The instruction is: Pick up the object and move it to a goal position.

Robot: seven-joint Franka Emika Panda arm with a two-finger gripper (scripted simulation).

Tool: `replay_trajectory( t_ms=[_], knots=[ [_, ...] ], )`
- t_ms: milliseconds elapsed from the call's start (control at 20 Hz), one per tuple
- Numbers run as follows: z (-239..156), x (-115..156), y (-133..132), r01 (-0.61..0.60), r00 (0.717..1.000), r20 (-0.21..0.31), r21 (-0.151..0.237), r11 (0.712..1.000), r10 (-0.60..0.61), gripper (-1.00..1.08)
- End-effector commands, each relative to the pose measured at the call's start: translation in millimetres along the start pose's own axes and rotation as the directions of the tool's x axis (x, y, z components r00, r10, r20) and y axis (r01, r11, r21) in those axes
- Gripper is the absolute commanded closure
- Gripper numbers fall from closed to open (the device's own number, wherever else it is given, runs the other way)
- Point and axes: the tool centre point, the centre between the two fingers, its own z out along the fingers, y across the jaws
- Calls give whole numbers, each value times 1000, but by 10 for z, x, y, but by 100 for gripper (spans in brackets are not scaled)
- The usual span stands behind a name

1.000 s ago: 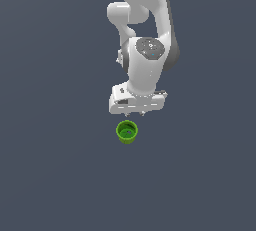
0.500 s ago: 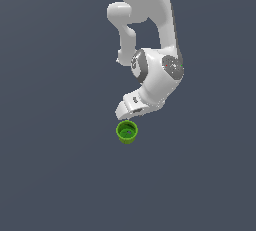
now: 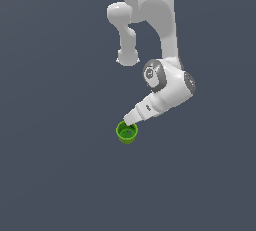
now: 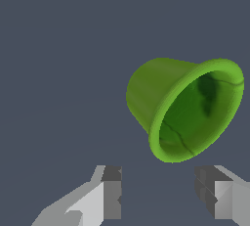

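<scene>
Green cup (image 3: 127,132) sits on grey floor (image 3: 50,175), touching gripper (image 3: 131,120) tip in ext. view; wrist cam shows fingers (image 4: 111,191) spread wide, holding nothing, cup (image 4: 185,110) just beyond them.

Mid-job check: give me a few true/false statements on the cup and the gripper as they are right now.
1. The gripper is open. True.
2. The green cup is clamped between the fingers. False: in the wrist view it lies beyond the fingertips, not gripped.
3. The cup is red. False: it is bright green with a darker inside.
4. In the exterior view the gripper's tip is right at the cup's rim. True.
</scene>
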Motion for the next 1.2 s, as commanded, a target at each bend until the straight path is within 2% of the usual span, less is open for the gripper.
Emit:
replay_trajectory(
  t_ms=[0, 250, 550, 850, 1150],
  knots=[
    [45, 11, -14, 65, 997, 41, -64, 996, -62, -20],
    [98, 37, -21, 174, 981, 118, -166, 971, -155, -20],
    [118, 67, -13, 260, 958, 186, -244, 934, -218, -20],
    [120, 84, -6, 298, 945, 217, -278, 913, -243, -20],
    [162, 79, 4, 298, 945, 217, -277, 913, -243, -20]
  ],
)
